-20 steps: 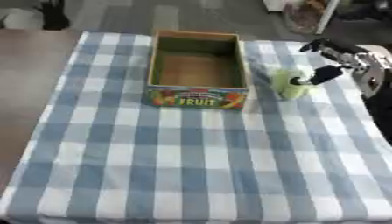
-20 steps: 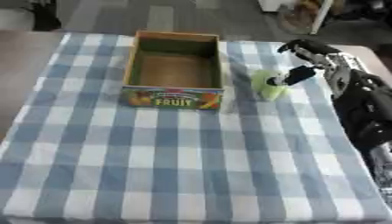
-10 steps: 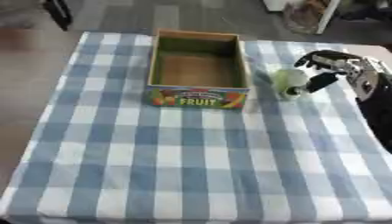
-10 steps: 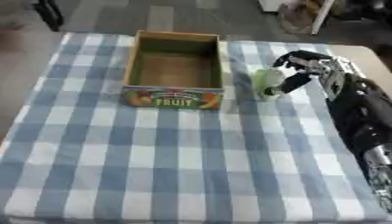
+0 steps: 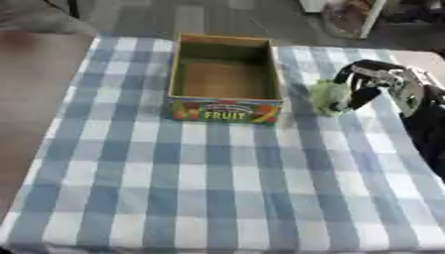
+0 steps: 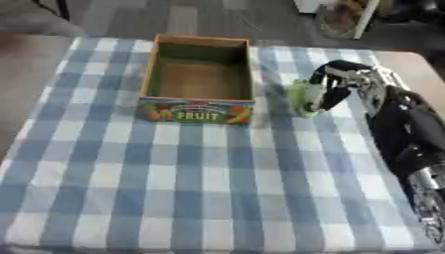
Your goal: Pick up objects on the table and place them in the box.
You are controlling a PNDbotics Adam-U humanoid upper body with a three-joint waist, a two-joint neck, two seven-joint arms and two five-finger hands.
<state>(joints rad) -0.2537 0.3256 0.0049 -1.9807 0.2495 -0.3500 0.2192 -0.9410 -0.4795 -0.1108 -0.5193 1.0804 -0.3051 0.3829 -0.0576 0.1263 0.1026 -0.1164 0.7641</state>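
Right now the right hand (image 6: pixel 343 82) arches over a green object (image 6: pixel 304 97) from the 3 o'clock side, fingers curled down around its top and far flank, seemingly closing on it for a lift; whether they actually touch it I cannot tell; the object sits on the checked cloth of the bench (image 6: pixel 208 173), just beside the box (image 6: pixel 198 79) at its 3 o'clock, so a short carry toward 9 o'clock should suffice; the box stands open and empty, its printed fruit label facing 6 o'clock; the object looks small, rounded, pale green, possibly soft; the left hand is out of sight.
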